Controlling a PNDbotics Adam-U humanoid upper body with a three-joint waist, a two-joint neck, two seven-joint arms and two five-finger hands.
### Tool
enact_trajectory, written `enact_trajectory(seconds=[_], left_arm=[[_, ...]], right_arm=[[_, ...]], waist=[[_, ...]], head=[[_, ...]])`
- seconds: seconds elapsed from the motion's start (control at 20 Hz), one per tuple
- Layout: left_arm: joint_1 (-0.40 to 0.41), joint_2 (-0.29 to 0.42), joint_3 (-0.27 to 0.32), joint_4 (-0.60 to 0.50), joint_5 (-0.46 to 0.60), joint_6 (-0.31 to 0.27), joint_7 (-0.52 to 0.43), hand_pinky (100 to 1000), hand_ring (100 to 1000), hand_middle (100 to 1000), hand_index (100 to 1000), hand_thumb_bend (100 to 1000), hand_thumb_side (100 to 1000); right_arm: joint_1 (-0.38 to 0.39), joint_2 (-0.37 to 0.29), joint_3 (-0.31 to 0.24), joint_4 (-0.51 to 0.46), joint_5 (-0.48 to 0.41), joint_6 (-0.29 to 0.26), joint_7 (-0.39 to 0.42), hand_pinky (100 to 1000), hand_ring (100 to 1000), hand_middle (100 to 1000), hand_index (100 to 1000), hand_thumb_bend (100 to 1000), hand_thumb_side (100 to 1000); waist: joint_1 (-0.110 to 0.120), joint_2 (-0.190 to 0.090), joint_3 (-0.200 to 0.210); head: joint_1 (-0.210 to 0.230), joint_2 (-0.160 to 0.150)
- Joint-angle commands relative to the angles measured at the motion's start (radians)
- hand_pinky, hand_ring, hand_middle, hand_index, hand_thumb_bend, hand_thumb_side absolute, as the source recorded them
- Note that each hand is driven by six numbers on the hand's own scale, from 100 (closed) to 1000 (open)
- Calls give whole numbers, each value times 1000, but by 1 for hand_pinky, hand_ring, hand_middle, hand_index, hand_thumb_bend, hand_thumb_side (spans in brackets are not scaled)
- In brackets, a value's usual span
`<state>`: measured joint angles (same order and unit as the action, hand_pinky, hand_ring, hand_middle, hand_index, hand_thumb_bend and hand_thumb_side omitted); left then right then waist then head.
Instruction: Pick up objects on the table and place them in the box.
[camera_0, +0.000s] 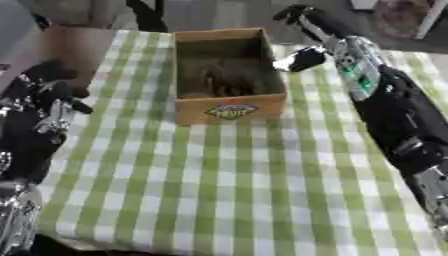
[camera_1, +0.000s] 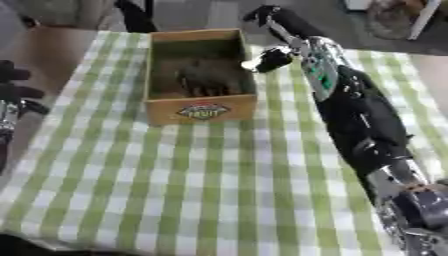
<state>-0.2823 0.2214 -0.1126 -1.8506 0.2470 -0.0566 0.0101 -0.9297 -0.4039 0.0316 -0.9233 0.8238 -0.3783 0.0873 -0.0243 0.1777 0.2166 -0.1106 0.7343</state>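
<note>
Near left, we see the left hand (camera_0: 54, 107) at the table's (camera_0: 227, 200) left edge, fingers open, holding nothing, not touching the box. Center-far sits the cardboard box (camera_0: 230, 111) on the green-checked cloth, w/ dark objects (camera_0: 226, 82) inside, too blurred to name. Far right, the right hand (camera_0: 302, 35) hangs just beyond the box's right far corner; its fingers are open.

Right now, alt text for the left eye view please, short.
A robot's right arm reaches across a green and white checked tablecloth, its right hand beside the far right corner of an open cardboard box that holds some dark objects. The left hand hovers at the table's left edge, fingers open.
</note>
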Motion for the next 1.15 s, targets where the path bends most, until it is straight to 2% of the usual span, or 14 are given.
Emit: enact_trajectory(seconds=[0.05, 0.25, 0.55, 0.85, 1.15], left_arm=[[-6, 26, 18, -9, -11, -4, 15, 521, 607, 664, 779, 100, 174], [-2, 25, 23, -6, -13, -7, 22, 520, 610, 665, 779, 100, 176], [4, 26, 32, -4, -17, -10, 31, 523, 613, 668, 778, 100, 178], [8, 24, 34, -3, -17, -10, 34, 521, 612, 668, 777, 100, 185], [9, 21, 33, -3, -17, -10, 33, 522, 613, 668, 777, 100, 187]], right_arm=[[31, -51, -13, -103, -58, -1, -51, 716, 699, 712, 820, 521, 274], [131, -65, -39, -210, -124, 36, -116, 670, 662, 650, 776, 481, 179], [289, -27, -82, -369, -222, 107, -215, 638, 601, 596, 728, 444, 133], [425, 10, -55, -537, -325, 142, -308, 633, 581, 575, 714, 411, 130], [499, 40, -46, -696, -423, 219, -300, 634, 582, 576, 711, 405, 138]], waist=[[4, -13, -13], [9, -10, -51], [23, 0, -82], [33, 4, -110], [38, 8, -135]], head=[[20, 3], [31, 2], [37, -1], [15, -8], [5, -13]])
